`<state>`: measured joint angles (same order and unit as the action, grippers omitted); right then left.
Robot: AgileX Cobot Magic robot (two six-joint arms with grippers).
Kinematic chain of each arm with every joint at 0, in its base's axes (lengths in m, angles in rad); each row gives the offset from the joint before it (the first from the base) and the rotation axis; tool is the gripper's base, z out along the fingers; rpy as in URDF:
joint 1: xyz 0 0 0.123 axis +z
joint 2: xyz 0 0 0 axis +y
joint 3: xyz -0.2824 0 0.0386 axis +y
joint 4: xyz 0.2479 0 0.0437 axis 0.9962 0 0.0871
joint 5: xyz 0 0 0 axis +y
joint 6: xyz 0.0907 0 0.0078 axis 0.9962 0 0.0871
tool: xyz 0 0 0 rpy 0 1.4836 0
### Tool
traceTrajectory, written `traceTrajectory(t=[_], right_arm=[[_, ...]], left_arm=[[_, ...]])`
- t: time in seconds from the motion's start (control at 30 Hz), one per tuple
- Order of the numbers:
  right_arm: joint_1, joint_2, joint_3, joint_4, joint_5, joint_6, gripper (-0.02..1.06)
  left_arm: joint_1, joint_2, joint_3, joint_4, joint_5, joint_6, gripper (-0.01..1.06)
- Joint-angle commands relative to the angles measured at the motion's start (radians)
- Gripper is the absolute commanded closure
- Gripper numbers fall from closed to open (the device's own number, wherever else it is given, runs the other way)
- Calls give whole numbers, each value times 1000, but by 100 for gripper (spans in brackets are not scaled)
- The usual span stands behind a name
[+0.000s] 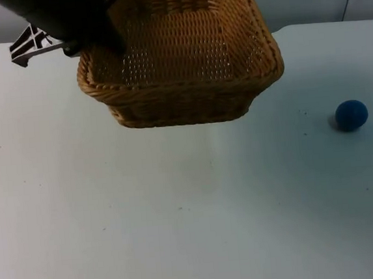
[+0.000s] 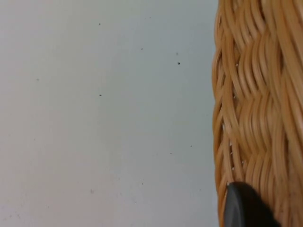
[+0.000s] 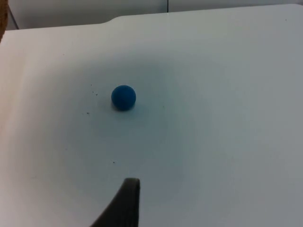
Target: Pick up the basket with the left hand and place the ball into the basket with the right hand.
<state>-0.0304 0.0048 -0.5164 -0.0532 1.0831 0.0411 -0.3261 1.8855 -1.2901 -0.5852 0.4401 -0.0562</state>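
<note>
Aloft at the table's back, near the middle: woven tan wicker basket point(image 1: 180, 68), rectangular, raised off the white table top point(image 1: 180, 218) and tilted, open mouth turned up and toward the camera, long axis running side to side across the top view. Gripped at its left rim by the left gripper point(image 1: 89, 40), jaws clamped on the wicker wall, one black fingertip point(image 2: 241, 205) pressed against the weave in the left wrist view. Best held level and steady now, mouth kept open toward the right for the drop. Farther right, well apart from the basket: small round blue ball point(image 1: 351, 114), resting on the table, no axis to speak of. Seen from the right wrist, same ball point(image 3: 123, 97) ahead of the right gripper's black fingertip point(image 3: 124, 203), not yet reached; jaw spacing there impossible to tell. Next likely need: a centred descent over the ball, fingers straddling it.
</note>
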Motion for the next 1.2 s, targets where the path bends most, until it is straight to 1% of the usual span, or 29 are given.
traceTrajectory(t=[0.0, 0.47, 0.57, 0.67, 0.77, 1.17], right_arm=[[-7, -5, 7, 4, -5, -6, 3], [-7, -5, 7, 5, -5, 3, 3], [-7, -5, 7, -1, -5, 19, 3], [-7, -5, 7, -39, -5, 65, 3], [-7, -5, 5, -49, -5, 90, 3], [-7, -5, 5, -47, -5, 83, 3]], left_arm=[[-7, -13, -1, 13, 0, -31, 105], [-7, -13, -1, 19, 2, -31, 105], [-7, -13, -1, 19, -3, -30, 105], [-7, -13, -1, 22, -2, -30, 105], [-7, -13, -1, 23, -3, -26, 105], [-7, -13, -1, 33, -20, -23, 105]])
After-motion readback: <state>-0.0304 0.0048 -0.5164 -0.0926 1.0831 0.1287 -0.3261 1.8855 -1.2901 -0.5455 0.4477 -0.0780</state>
